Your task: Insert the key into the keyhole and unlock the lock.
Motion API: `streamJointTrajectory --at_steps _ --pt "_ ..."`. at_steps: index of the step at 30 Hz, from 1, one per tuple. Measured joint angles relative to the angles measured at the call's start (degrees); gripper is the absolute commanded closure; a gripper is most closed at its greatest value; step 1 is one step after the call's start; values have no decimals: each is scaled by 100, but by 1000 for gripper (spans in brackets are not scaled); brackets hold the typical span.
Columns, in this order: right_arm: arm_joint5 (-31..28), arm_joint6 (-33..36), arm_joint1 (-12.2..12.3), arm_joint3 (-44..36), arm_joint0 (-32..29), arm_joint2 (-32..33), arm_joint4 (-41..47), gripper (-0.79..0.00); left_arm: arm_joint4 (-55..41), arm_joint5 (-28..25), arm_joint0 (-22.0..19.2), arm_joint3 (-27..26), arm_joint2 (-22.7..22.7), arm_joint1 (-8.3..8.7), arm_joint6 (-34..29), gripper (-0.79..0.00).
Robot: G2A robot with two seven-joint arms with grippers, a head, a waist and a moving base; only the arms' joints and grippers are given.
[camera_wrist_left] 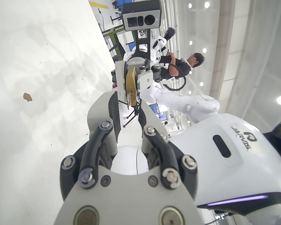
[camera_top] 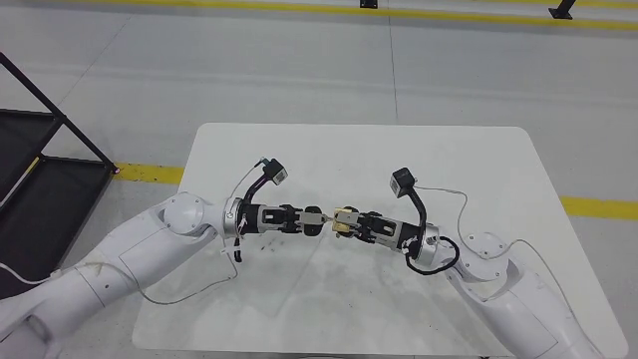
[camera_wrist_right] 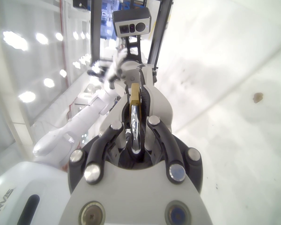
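Note:
Both arms meet above the middle of the white table [camera_top: 399,160]. My right gripper [camera_wrist_right: 137,90] is shut on a brass padlock [camera_wrist_right: 134,94], whose silver shackle [camera_wrist_right: 135,129] points back toward the wrist. From the far side, the padlock [camera_wrist_left: 131,80] shows its keyhole end, and a silver key [camera_wrist_left: 131,99] sticks out of it. My left gripper [camera_wrist_left: 128,100] faces that end with its fingers [camera_wrist_left: 113,111] open. The key head sits between the tips with a gap on each side. From above, the left gripper [camera_top: 317,218] and right gripper [camera_top: 344,224] are nearly tip to tip.
A small brown speck [camera_wrist_left: 27,97] lies on the tabletop near the arms. A black metal rack [camera_top: 30,160] stands on the floor off the table's left side. Cables loop from both wrists over the table.

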Motion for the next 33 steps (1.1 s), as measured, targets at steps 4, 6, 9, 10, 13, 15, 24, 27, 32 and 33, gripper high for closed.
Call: streamJointTrajectory --at_steps 4,6,9,10,13,15,24,27,32,33 --pt "0 0 0 0 0 0 0 0 -9 51 72 -2 -115 -36 -83 -154" --pt "0 0 0 0 0 0 0 0 -4 81 110 -5 -182 -51 -126 -163" --pt "0 0 0 0 0 0 0 0 21 133 167 -2 -273 -73 -162 -160" --pt "0 0 0 0 0 0 0 0 27 148 183 0 -299 -80 -171 -154" --pt "0 0 0 0 0 0 0 0 35 205 237 5 -377 -110 -190 -148" --pt "0 0 0 0 0 0 0 0 9 259 271 5 -421 -137 -218 -151" --pt "0 0 0 0 0 0 0 0 39 555 323 83 -578 -276 -287 0" --pt "0 0 0 0 0 0 0 0 79 635 343 87 -640 -314 -290 0" --pt "0 0 0 0 0 0 0 0 133 746 386 93 -726 -375 -328 0" --pt "0 0 0 0 0 0 0 0 137 773 396 98 -743 -392 -340 0"
